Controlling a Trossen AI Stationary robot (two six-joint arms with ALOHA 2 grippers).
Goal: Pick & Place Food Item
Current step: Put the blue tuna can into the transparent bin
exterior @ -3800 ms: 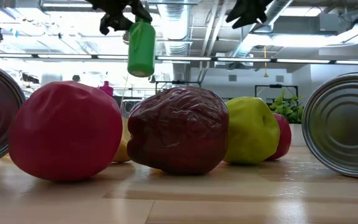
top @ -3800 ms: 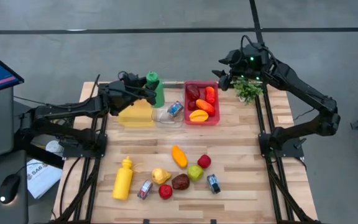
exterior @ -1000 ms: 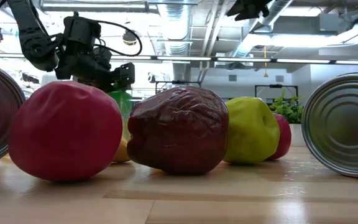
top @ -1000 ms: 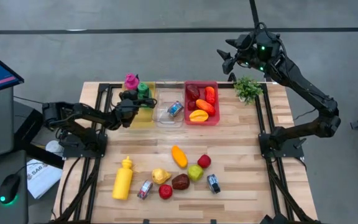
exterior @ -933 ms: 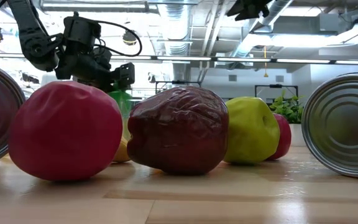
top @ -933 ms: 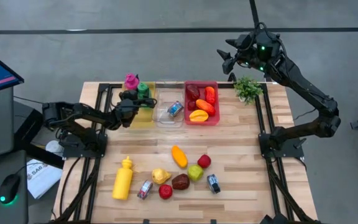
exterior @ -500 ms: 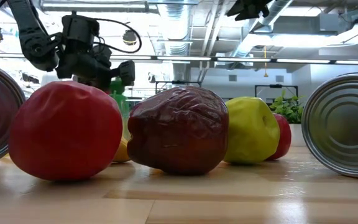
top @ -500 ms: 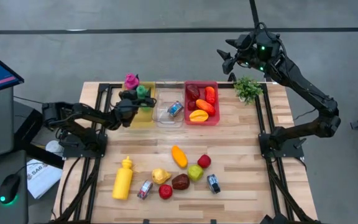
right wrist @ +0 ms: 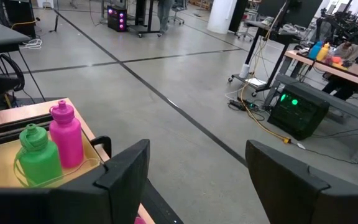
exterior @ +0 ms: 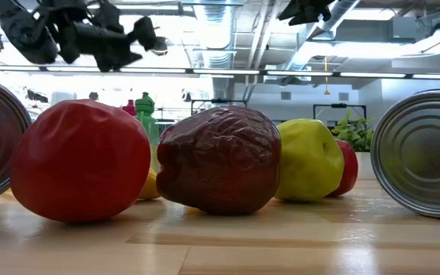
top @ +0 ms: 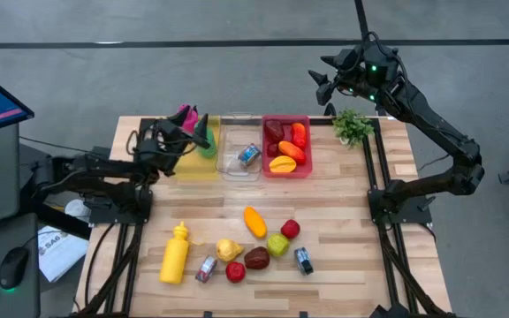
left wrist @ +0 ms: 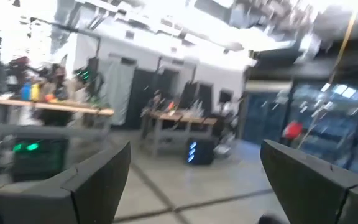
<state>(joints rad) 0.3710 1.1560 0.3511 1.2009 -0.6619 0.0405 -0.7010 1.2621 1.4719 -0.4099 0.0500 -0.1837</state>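
Note:
A green bottle (top: 207,141) stands upright beside a pink bottle (top: 185,113) in the yellow bin (top: 193,166) at the far left; both also show in the right wrist view, green bottle (right wrist: 36,158) and pink bottle (right wrist: 67,135). My left gripper (top: 193,131) hangs open just above and to the left of the green bottle, tipped upward, with nothing between its fingers (left wrist: 98,180). My right gripper (top: 322,86) waits open, high over the table's far edge near the plant.
A clear bin (top: 237,159) holds a can, and a red bin (top: 287,168) holds several foods. Near the front lie a yellow bottle (top: 175,253), an orange piece (top: 254,221), a green apple (top: 277,245), red fruits and two cans. A small plant (top: 353,126) stands at the far right.
My left gripper has let go of the green bottle, risen clear of it and tipped its fingers upward. The bottle stays standing in the yellow bin next to the pink one.

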